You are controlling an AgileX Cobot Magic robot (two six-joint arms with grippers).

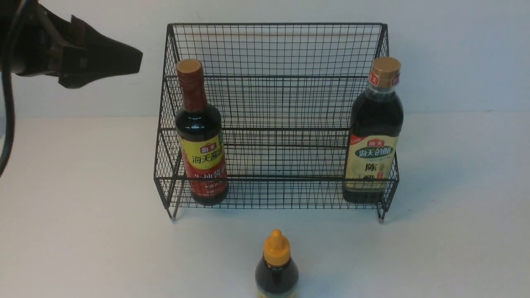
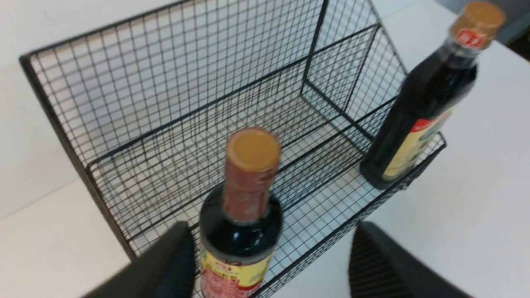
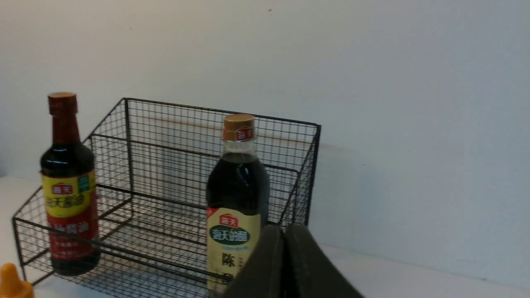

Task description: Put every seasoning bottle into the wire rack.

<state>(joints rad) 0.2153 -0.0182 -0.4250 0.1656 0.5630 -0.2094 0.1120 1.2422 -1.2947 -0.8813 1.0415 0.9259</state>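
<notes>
The black wire rack (image 1: 273,25) stands at the back of the table. In its lower tier, the red-necked seasoning bottle (image 1: 201,153) stands upright at the left end. The cream-green-labelled bottle (image 1: 374,136) stands upright at the right end. On the table in front of the rack is the small yellow-nozzle bottle (image 1: 276,265). My left gripper (image 1: 136,62) hovers up and to the left of the rack, open and holding nothing. In its wrist view the red-necked bottle (image 2: 248,182) shows below, close to one finger. My right gripper (image 3: 285,229) is shut and empty, near the cream-green bottle (image 3: 236,194).
A plain white wall rises right behind the rack (image 3: 182,106). The upper tier of the rack (image 2: 314,45) holds nothing. White tabletop stretches to both sides of the rack and around the small bottle (image 3: 10,283).
</notes>
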